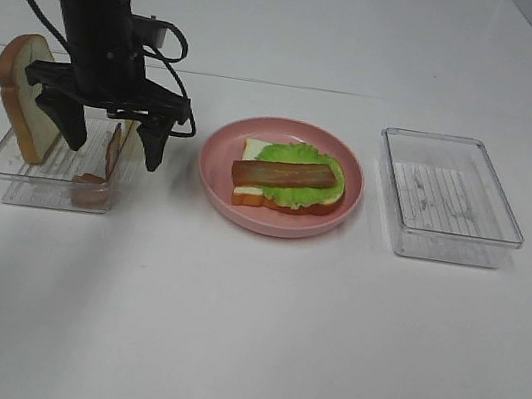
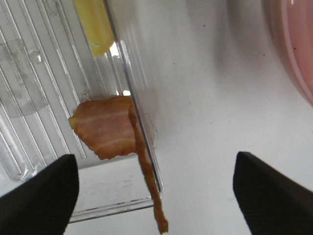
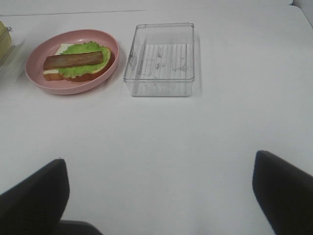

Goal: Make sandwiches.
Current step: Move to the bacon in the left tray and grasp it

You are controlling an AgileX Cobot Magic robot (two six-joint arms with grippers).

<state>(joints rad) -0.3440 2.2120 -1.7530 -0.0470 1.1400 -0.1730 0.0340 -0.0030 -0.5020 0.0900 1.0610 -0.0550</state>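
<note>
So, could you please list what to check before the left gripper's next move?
1. Left gripper open: ok.
2. Upright reddish-brown meat strip between its jaws: ok.
3. Wall of clear plastic rectangular tray outside the jaws: not ok, it runs alongside that strip.
4. Round pink plate carries white bread slice, ruffled green lettuce leaf, flat meat strip: ok.
5. Right gripper open, away from the plate: ok.

white table (image 1: 242, 348): left tray (image 1: 39, 192), pink plate (image 1: 273, 225), right tray (image 1: 448, 203)

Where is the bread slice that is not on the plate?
The bread slice stands on edge in the left tray, left of the left hand, in the exterior high view.
</note>
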